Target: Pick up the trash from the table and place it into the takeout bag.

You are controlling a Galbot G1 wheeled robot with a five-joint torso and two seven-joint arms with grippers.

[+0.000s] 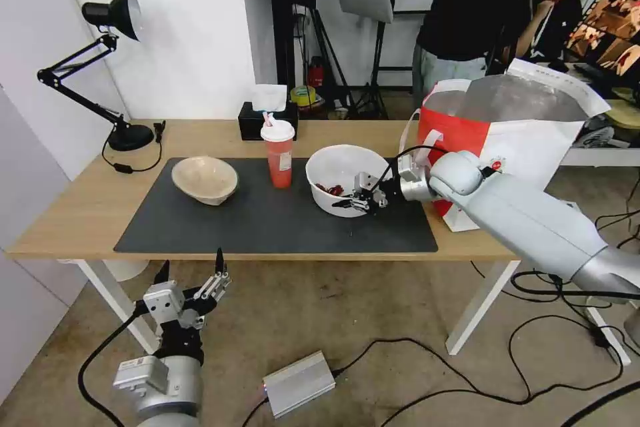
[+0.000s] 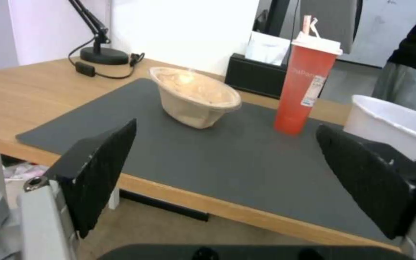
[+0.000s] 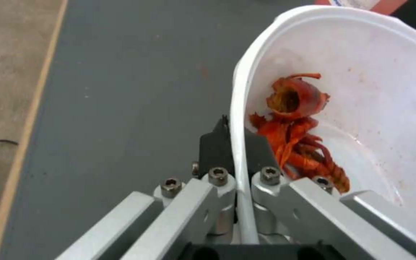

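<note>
On the dark mat stands a large white bowl [image 1: 339, 171] holding red shell scraps [image 3: 297, 135]. My right gripper [image 1: 357, 202] is shut on its near-right rim [image 3: 239, 144], one finger inside the wall and one outside. A red drink cup [image 1: 279, 153] with a white lid and straw stands left of the bowl, and a shallow beige bowl [image 1: 205, 179] lies farther left. The takeout bag [image 1: 513, 140], red and white with foil lining, stands open at the table's right end behind my right arm. My left gripper [image 1: 190, 275] hangs open in front of the table's front edge.
A black tissue box [image 1: 267, 121] sits behind the cup, and a black desk lamp [image 1: 100, 67] stands at the back left of the table [image 1: 73, 200]. A silver box [image 1: 299, 383] and cables lie on the floor. A person stands behind the bag.
</note>
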